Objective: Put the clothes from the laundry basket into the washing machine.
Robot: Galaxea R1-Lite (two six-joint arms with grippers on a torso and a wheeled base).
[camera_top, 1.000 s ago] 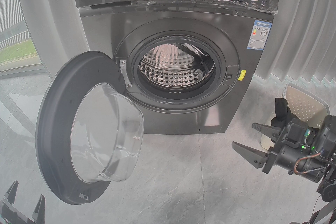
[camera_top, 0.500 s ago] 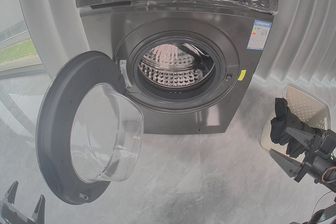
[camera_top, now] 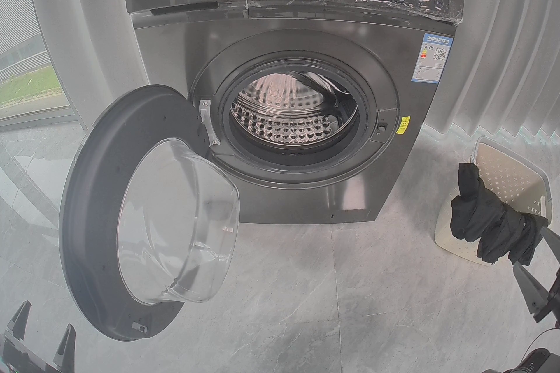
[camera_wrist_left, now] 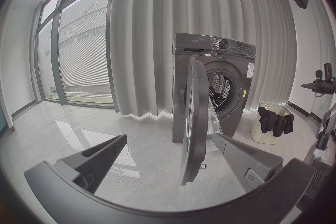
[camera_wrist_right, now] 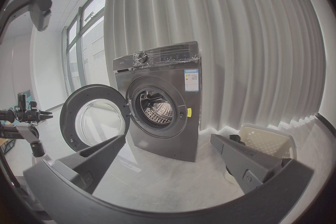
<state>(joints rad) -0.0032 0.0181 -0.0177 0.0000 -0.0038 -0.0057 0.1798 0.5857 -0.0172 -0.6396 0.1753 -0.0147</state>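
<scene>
Clothes: black fabric garment [camera_top: 487,220], bunched and draped over the near rim of the basket, part hanging down the outer wall; outside the washing machine.
Basket: cream perforated plastic laundry basket [camera_top: 513,173], standing on the floor on the robot's right, beside the machine's right front corner.
Washing machine: dark grey front-loading washing machine [camera_top: 175,53], clear film over its control panel; bare steel drum [camera_top: 286,112] visible through the opening.
Door: round grey door with clear domed window [camera_top: 99,170], swung fully open on the left-hand hinge.
Right gripper [camera_wrist_right: 167,137]: low at the robot's right, near the draped garment; fingers spread apart, nothing between them.
Left gripper [camera_wrist_left: 169,135]: low at the robot's left, near the open door; fingers spread apart, nothing held.
Floor: pale grey marble-pattern tiles [camera_top: 350,287].
Backdrop: white pleated curtain [camera_top: 513,42] behind the machine; tall window [camera_wrist_left: 84,53] to the left.
</scene>
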